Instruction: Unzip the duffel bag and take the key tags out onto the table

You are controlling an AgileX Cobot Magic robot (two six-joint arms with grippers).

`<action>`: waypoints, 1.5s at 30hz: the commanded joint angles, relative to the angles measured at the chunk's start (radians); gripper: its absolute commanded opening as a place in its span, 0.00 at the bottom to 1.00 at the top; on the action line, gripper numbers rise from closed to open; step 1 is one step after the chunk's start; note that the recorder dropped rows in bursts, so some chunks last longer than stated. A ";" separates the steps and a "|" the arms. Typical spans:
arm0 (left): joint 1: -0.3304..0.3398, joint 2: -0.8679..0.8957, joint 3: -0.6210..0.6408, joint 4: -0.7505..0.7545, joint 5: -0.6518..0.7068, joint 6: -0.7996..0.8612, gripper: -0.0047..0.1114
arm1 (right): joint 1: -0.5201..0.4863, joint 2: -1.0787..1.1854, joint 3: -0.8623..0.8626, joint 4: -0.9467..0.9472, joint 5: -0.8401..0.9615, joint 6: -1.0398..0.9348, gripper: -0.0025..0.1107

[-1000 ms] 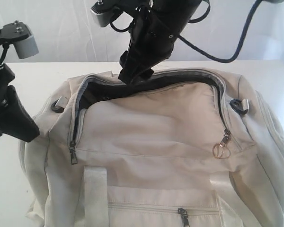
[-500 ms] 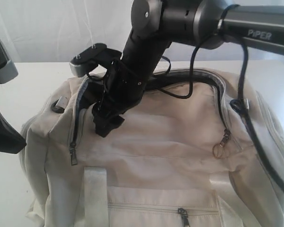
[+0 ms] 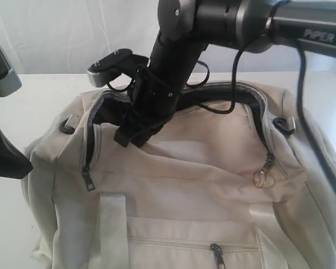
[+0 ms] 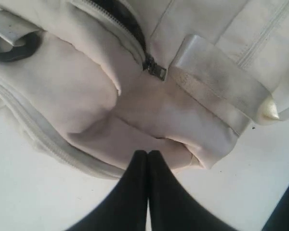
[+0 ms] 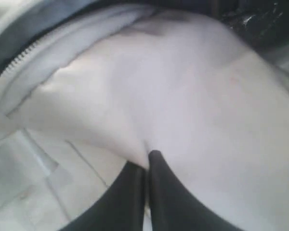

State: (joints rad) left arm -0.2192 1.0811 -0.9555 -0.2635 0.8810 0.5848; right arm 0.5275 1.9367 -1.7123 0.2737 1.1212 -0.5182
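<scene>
Our right gripper [image 3: 130, 137] is closed, its black fingers pinched together on a fold of the flap [image 3: 213, 140] of the bag [image 3: 173, 196], near the left end of the opening; in the right wrist view the cream cloth rises in a ridge from between the tips, and creases run across the flap from that spot. The right arm [image 3: 173, 56] comes in from the upper right and reaches across the middle, so it and its black cable [image 3: 227, 109] hang over the back of the opening and hide part of it. What we see of the gap is a dark arc of lining [image 3: 109, 112], and we cannot tell what lies inside. The zip stands undone around the flap, with one pull [image 3: 88, 180] low at the left and another [image 3: 266, 162] at the right carrying a small ring [image 3: 259, 178]. A black strap ring [image 3: 67, 128] sits at each end of the bag, a pale handle [image 3: 113, 224] runs down the front, and a pocket zip [image 3: 215, 253] lies below. Our left gripper [image 4: 148, 155] is shut as well and holds nothing, its tips just at the bag's left end corner, over the table [image 3: 39, 95]. The bag rests on that white table and fills most of the exterior view.
</scene>
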 commanded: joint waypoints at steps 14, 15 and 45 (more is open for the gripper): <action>-0.002 0.015 0.060 -0.178 -0.177 -0.040 0.04 | 0.163 -0.154 0.100 0.009 0.100 0.160 0.02; -0.002 0.029 0.060 -0.185 -0.177 -0.040 0.04 | 0.170 -0.154 0.108 0.009 0.100 0.168 0.02; -0.002 0.165 0.086 -0.420 -0.050 0.102 0.04 | 0.227 -0.268 0.190 -0.066 0.100 0.159 0.07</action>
State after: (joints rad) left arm -0.2192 1.2467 -0.8790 -0.6528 0.8047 0.6732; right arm 0.7565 1.7076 -1.5254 0.2507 1.2173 -0.3503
